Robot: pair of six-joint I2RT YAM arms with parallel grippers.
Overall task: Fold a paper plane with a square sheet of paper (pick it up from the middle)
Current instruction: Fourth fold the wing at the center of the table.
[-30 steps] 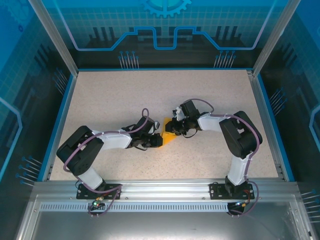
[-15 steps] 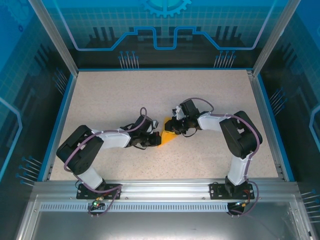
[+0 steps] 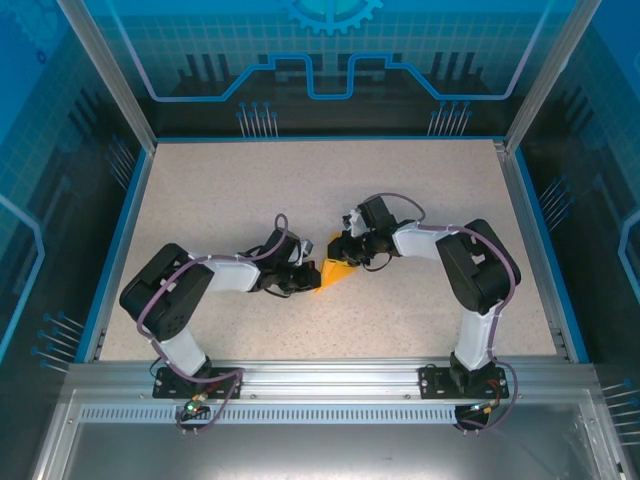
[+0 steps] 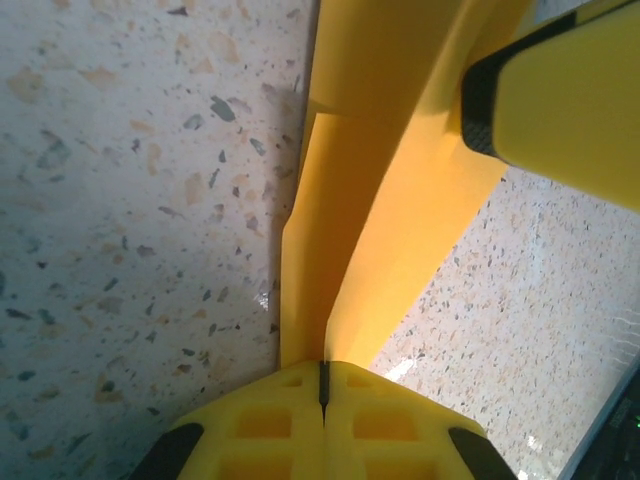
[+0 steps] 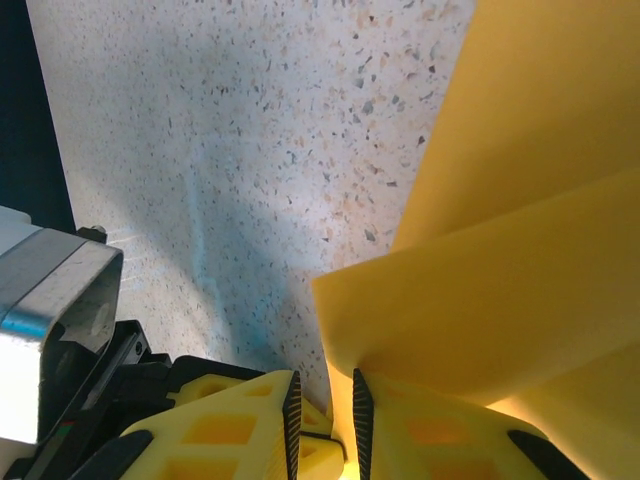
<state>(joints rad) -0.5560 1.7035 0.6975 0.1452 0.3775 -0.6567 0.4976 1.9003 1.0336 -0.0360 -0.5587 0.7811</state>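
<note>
Yellow pads of the left gripper (image 4: 322, 385) are pressed flat together on one edge of the paper plane (image 4: 380, 200), with only a hairline seam showing between them in my left wrist view. From that pinch the orange-yellow paper runs away in two creased layers with a valley between, its left edge resting on the speckled table (image 4: 120, 200). On the opposite side the right gripper (image 5: 323, 410) holds its pads a narrow slot apart, with the folded edge of the paper lying loose in that slot and the layers fanning upward from it. From above, both grippers meet near mid-table with the paper as a small pointed wedge between them. Open tabletop spreads on every side, widest toward the far edge and the blue rim (image 3: 128, 230).
</note>
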